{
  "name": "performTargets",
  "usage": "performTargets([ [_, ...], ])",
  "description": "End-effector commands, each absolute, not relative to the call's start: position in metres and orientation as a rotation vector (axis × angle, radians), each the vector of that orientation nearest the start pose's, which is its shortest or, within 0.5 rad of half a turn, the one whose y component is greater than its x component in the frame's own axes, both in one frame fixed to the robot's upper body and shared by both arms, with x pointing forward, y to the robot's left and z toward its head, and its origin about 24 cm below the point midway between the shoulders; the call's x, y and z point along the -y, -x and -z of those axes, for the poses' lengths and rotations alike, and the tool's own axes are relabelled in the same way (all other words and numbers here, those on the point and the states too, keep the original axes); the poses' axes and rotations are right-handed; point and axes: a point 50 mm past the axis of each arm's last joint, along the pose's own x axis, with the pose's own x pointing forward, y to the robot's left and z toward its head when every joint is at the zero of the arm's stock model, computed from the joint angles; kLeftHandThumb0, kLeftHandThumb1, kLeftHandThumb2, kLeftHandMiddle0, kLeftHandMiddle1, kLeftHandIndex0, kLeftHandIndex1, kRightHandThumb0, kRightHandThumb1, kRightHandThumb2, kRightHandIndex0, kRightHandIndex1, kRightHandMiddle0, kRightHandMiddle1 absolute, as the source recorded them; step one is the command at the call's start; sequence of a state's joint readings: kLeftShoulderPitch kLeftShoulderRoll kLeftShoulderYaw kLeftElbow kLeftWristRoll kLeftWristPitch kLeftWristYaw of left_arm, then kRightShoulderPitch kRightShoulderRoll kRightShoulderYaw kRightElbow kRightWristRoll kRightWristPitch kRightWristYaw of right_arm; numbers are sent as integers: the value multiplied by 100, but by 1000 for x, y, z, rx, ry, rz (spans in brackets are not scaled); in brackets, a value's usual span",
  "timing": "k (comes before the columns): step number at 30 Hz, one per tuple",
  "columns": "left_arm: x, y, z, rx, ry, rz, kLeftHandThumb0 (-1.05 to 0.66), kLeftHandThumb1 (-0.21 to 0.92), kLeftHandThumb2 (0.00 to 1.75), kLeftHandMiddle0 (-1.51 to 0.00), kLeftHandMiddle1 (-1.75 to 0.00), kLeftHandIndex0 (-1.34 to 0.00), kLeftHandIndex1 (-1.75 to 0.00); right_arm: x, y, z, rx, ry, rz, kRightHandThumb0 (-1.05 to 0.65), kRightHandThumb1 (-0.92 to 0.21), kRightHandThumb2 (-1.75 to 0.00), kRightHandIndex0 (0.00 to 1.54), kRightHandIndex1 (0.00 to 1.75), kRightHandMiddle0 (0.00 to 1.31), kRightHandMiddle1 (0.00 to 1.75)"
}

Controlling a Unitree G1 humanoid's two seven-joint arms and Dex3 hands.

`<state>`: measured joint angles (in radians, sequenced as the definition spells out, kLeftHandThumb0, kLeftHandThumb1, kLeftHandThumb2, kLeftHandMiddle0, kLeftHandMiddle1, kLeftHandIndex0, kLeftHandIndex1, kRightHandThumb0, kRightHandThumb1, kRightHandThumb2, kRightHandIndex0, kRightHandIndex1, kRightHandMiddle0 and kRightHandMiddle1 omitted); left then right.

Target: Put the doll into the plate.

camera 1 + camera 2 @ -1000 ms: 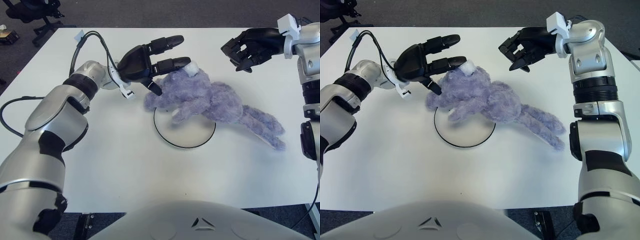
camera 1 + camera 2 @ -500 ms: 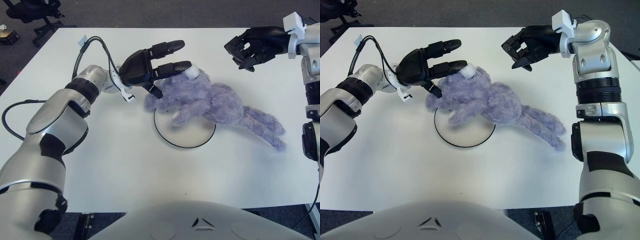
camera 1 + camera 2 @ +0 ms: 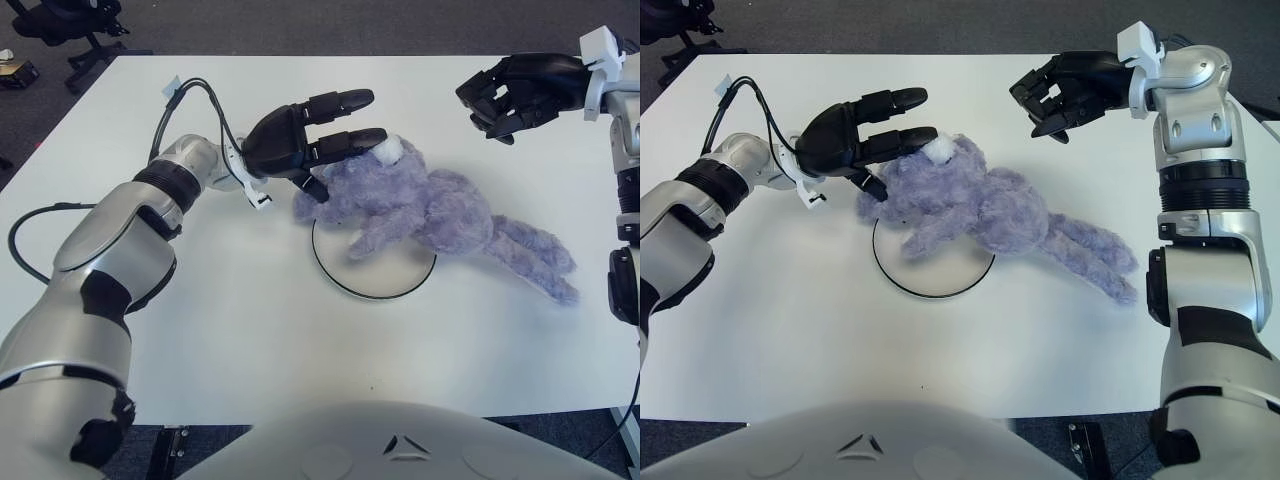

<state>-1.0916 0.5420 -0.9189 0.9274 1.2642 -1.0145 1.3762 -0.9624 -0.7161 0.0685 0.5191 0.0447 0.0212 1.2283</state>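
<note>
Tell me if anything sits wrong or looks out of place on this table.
The purple doll lies only half on the plate: head and arms over its far rim, legs trailing onto the table to the right. The left hand is open at its head; the right hand is up, apart.

No readable text, label, brand or number is showing anywhere. Only a small triangular emblem is sitting on the robot's torso (image 3: pixel 405 447) at six o'clock; it carries no letters.
</note>
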Motion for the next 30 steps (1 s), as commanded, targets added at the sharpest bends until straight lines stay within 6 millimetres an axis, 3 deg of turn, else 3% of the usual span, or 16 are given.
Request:
performTargets([
  [1, -104, -324, -146, 1574, -1027, 644, -51, 92, 11, -42, -3, -43, -5, 220, -353, -247, 36, 754, -998, -21, -80, 0, 97, 175, 90, 175],
  [10, -104, -326, -144, 1714, -1071, 618, -46, 92, 10, -43, -3, -44, -5, 222, -353, -245, 50, 743, -1004, -21, -80, 0, 97, 175, 90, 175],
  [15, -101, -329, -143, 1826, -1138, 497, -46, 92, 11, -43, -2, -44, -4, 223, -352, -244, 52, 748, -1001, -21, -80, 0, 97, 175, 91, 175],
  [30, -98, -329, -142, 1863, -1149, 432, -49, 92, 13, -43, -1, -43, -3, 223, -351, -244, 41, 777, -989, -21, -81, 0, 98, 175, 91, 175],
])
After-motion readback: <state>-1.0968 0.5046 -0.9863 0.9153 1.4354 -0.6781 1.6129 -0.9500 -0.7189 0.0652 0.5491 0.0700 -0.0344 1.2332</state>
